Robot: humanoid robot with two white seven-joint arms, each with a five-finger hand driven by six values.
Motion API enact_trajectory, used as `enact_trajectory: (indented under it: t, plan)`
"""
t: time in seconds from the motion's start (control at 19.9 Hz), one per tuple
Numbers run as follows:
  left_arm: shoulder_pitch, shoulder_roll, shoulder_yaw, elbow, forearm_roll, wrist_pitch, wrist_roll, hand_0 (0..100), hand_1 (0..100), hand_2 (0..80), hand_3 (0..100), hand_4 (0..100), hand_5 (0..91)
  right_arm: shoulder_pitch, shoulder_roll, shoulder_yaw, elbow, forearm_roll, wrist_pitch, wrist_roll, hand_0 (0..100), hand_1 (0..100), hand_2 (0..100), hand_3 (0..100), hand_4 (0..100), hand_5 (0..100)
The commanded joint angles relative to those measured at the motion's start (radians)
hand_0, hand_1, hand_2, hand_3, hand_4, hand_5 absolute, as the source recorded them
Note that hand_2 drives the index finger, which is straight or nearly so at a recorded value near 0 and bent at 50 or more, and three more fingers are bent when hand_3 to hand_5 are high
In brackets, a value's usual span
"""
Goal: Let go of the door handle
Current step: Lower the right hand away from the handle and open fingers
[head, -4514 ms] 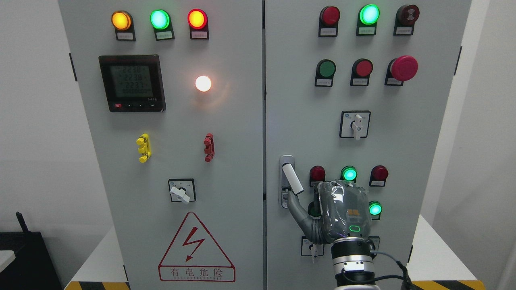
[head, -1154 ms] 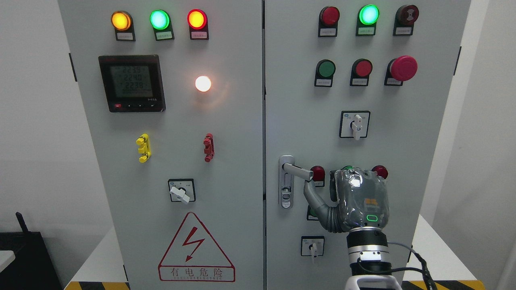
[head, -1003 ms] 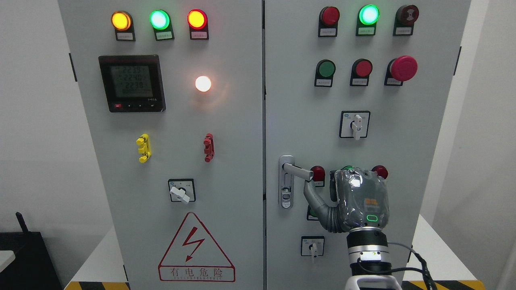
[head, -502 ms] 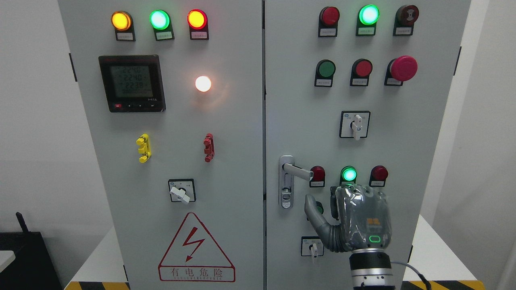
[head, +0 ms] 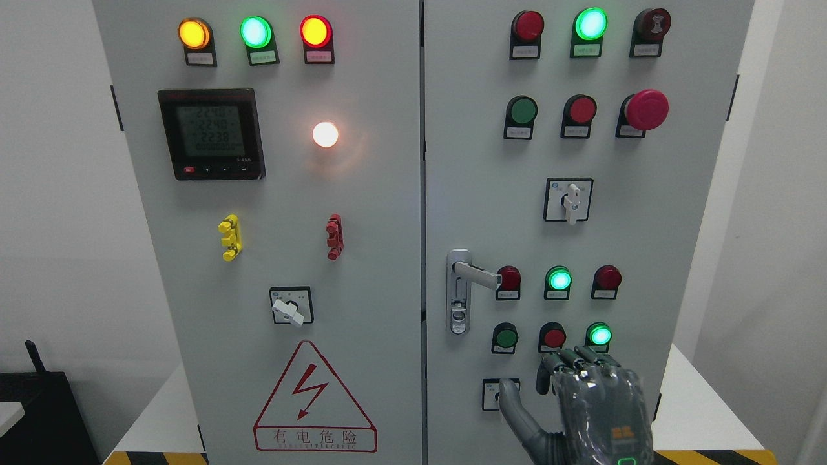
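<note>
Right robot hand [head: 581, 403] below door handle [head: 477, 274]

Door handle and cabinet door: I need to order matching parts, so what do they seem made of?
Door handle: likely metal, satin silver, with soft highlights on lever and backplate. Cabinet door: probably sheet steel with matte light-grey paint, flat and even, barely reflecting.

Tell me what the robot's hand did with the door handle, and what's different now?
The grey right hand turned the silver door handle from slanting downward to sideways, then let go and dropped low, fingers loosely open. The small buttons it hid show again. The handle stays sideways, and the grey cabinet doors and lamps look unchanged.
</note>
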Motion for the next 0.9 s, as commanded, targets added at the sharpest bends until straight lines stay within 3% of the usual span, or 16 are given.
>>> enact_trajectory:
  t: [0.0, 0.2, 0.85]
  plan:
    - [0.0, 0.0, 0.011, 0.017, 0.0, 0.001, 0.001, 12, 39, 0.0, 0, 0, 0.0, 0.031, 0.009, -0.037, -0.083, -0.003, -0.004, 0.001, 45, 14, 6, 6, 0, 0]
    - [0.0, 0.0, 0.011, 0.017, 0.0, -0.001, 0.001, 12, 39, 0.0, 0, 0, 0.0, 0.011, 0.012, -0.046, -0.081, -0.005, -0.004, -0.002, 45, 13, 0, 3, 0, 0]
    - [0.001, 0.0, 0.011, 0.017, 0.0, 0.001, 0.001, 12, 39, 0.0, 0, 0, 0.0, 0.013, 0.041, -0.055, -0.087, -0.012, -0.026, -0.006, 44, 13, 0, 2, 0, 0]
